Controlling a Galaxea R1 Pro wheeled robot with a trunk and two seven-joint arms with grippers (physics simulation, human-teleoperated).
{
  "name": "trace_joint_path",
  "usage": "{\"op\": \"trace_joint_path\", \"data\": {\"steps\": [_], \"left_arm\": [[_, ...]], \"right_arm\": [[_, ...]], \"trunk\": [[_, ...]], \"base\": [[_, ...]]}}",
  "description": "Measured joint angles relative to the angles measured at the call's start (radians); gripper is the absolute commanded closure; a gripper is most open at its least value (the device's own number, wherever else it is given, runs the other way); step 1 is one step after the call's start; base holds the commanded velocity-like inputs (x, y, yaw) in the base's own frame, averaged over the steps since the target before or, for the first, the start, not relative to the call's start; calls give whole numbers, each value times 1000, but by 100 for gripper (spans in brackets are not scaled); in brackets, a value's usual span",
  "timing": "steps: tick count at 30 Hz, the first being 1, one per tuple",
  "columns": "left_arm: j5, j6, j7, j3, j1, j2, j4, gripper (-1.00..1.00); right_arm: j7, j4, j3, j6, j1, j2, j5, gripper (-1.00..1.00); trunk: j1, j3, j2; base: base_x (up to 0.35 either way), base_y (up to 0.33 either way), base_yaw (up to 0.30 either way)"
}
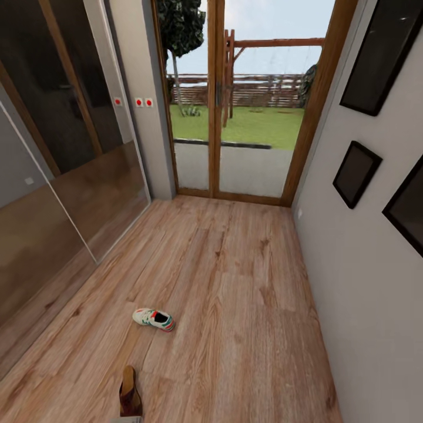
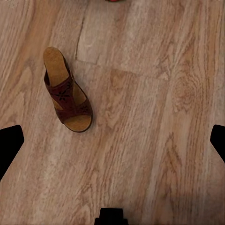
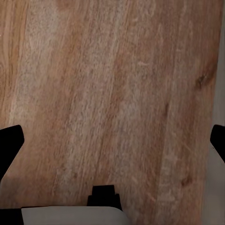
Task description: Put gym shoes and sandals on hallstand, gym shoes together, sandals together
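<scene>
One gym shoe (image 1: 154, 319) lies on its own on the corridor floor (image 1: 235, 282), mid-corridor, left of centre. One sandal (image 1: 130, 393) sits nearer the robot, well apart from the shoe; also on bare floor. Left end effector (image 2: 112, 140) hangs over the planks with fingers spread wide, nothing between them; the sandal (image 2: 66, 91) lies flat just ahead of it, not touching. Right end effector (image 3: 112, 140) also wide open and empty, over plain floor (image 3: 108, 93). Glass doors (image 1: 247, 100) at the corridor's far end, dark frames (image 1: 358, 173) on the right wall.
</scene>
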Motion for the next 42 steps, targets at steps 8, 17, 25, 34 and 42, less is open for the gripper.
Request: {"op": "trace_joint_path", "data": {"steps": [8,17,25,34,42], "left_arm": [[0,0,0,0,0,0,0,-100],[0,0,0,0,0,0,0,-100],[0,0,0,0,0,0,0,-100],[0,0,0,0,0,0,0,-100],[0,0,0,0,0,0,0,-100]], "right_arm": [[0,1,-1,0,0,0,0,-100],[-2,-3,-2,0,0,0,-1,-100],[-3,-5,-4,0,0,0,-1,-100],[-4,-6,-4,1,0,0,-1,-100],[-4,-6,-4,1,0,0,-1,-100]], "trunk": [[0,0,0],[0,0,0],[0,0,0],[0,0,0],[0,0,0]], "base": [[12,-1,0],[1,0,-42],[0,0,-232],[0,0,-283],[0,0,-290]]}}
